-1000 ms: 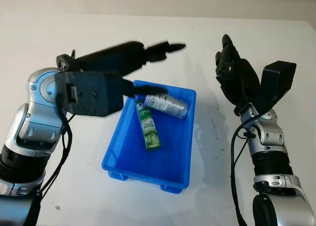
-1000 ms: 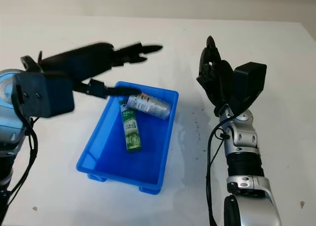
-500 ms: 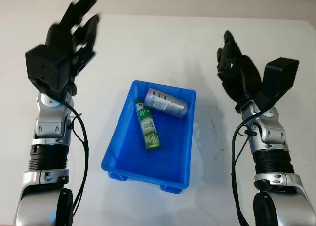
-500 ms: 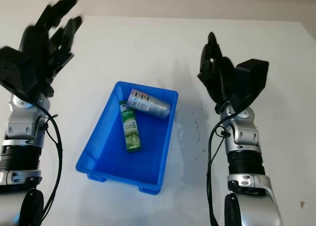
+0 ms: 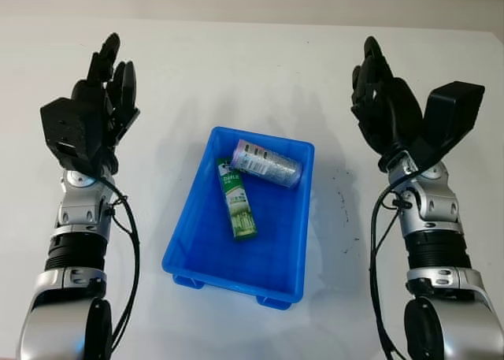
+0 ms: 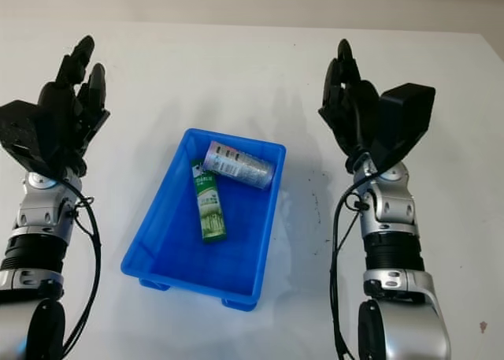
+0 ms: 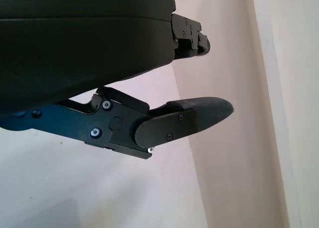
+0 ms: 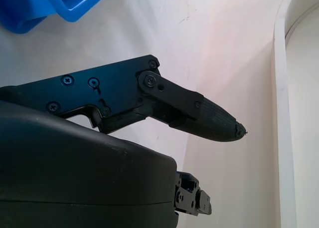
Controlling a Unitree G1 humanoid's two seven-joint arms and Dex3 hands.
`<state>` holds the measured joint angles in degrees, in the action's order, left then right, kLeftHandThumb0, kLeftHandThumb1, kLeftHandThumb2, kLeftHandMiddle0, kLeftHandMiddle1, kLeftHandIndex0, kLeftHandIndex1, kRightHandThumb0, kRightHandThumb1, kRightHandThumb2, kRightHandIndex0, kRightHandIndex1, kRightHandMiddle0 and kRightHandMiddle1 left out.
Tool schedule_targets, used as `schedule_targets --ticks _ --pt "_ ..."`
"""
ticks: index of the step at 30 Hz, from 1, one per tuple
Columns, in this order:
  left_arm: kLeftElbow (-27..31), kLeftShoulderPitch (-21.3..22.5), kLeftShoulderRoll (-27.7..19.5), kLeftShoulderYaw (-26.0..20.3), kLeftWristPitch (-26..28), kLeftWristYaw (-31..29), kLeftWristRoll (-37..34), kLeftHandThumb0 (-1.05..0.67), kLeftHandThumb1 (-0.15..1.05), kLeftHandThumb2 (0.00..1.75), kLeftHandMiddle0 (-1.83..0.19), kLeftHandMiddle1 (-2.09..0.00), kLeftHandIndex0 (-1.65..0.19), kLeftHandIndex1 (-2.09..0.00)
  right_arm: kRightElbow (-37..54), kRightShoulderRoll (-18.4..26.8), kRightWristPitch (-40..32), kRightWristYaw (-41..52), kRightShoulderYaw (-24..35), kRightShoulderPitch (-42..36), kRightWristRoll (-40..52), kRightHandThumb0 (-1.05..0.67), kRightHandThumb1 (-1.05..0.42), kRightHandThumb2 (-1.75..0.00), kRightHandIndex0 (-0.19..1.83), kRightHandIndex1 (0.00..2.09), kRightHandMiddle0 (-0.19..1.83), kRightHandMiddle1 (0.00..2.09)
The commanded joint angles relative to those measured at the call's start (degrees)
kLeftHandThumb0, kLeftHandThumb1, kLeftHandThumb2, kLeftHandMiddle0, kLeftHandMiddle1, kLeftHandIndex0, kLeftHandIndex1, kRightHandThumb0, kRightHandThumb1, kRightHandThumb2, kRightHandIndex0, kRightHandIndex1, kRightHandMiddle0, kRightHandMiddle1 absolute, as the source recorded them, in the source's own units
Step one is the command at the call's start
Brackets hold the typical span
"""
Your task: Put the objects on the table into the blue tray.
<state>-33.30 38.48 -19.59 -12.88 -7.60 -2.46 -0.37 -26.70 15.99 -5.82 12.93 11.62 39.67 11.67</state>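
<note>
The blue tray [image 5: 197,250] sits mid-table. Inside it a green box [image 5: 236,198] lies lengthwise, and a silver can with a purple end [image 5: 265,162] lies on its side across the far end. My left hand [image 5: 102,92] is raised to the left of the tray, open and holding nothing. My right hand [image 5: 379,92] is raised to the right of the tray, also open and holding nothing. In the left wrist view a black finger [image 7: 189,118] reaches over bare table. In the right wrist view another finger [image 8: 204,120] does the same, with a corner of the tray [image 8: 45,8] behind it.
The white table [image 5: 252,68] surrounds the tray. Its far edge runs along the top of the head views. A small dark speck [image 6: 482,325] lies at the near right.
My left arm has swung from over the tray out to the left and now stands raised there, slightly lower than half a second ago. The right hand has risen a little.
</note>
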Motion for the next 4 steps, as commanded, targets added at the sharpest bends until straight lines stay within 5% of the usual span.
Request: schedule_targets --ticks 1,4 --pt "0.68 -0.13 -0.31 0.42 0.46 -0.13 -0.25 -0.74 1.05 0.65 0.01 -0.03 0.05 -0.1 -0.39 0.49 1.22 0.21 0.34 1.09 -0.07 -0.7 -1.05 -0.83 -0.19 0.0 -0.19 0.0" --pt "1.28 -0.45 -0.16 0.65 0.67 -0.05 -0.26 -0.74 1.05 0.66 0.02 -0.03 0.05 -0.09 -0.73 0.55 1.85 0.52 0.31 1.07 -0.03 -0.7 -1.05 -0.82 -0.19 0.0 -0.19 0.0"
